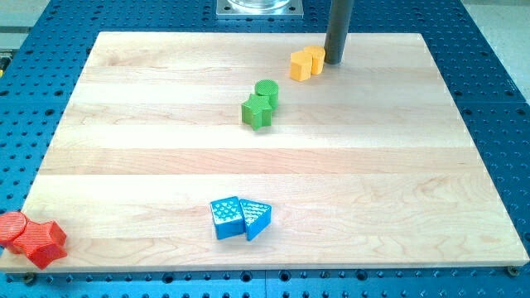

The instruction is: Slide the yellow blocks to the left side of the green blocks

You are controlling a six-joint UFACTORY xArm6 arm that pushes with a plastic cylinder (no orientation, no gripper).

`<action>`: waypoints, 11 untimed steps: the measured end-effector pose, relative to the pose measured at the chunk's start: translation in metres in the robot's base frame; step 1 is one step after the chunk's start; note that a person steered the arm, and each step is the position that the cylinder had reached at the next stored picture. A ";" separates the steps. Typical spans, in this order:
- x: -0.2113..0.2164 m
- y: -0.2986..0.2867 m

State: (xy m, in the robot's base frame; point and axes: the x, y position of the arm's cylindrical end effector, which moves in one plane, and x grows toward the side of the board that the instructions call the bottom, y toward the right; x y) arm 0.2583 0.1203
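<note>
A pale wooden tabletop (166,165) with a smooth, matt finish and lengthwise plank grain is seen across the middle of the frame. It is surrounded by a blue perforated base (497,99) with a slight sheen. A dark grey, smooth, matt rod (338,29), seemingly of metal, is seen at the upper centre. The yellow blocks (306,63), green blocks (260,103), blue blocks (240,218) and red blocks (31,237) are shown as ribbed, matt plastic.

My tip (334,60) sits at 3 o'clock of the two yellow blocks (307,63), touching the nearer one. Green cylinder (267,91) and green star block (257,112) touch, at 7 o'clock of yellows. Two blue blocks (239,218) near the board (124,165)'s bottom edge. Red blocks (31,237) at its bottom-left corner.
</note>
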 end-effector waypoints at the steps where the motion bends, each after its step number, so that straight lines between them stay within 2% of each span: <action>1: 0.010 -0.043; 2: 0.018 -0.073; 3: 0.008 -0.076; 4: 0.038 -0.117; 5: 0.068 -0.124; 6: 0.068 -0.124; 7: 0.032 -0.107; 8: 0.019 -0.133; 9: 0.053 -0.174; 10: 0.048 -0.174; 11: 0.090 -0.199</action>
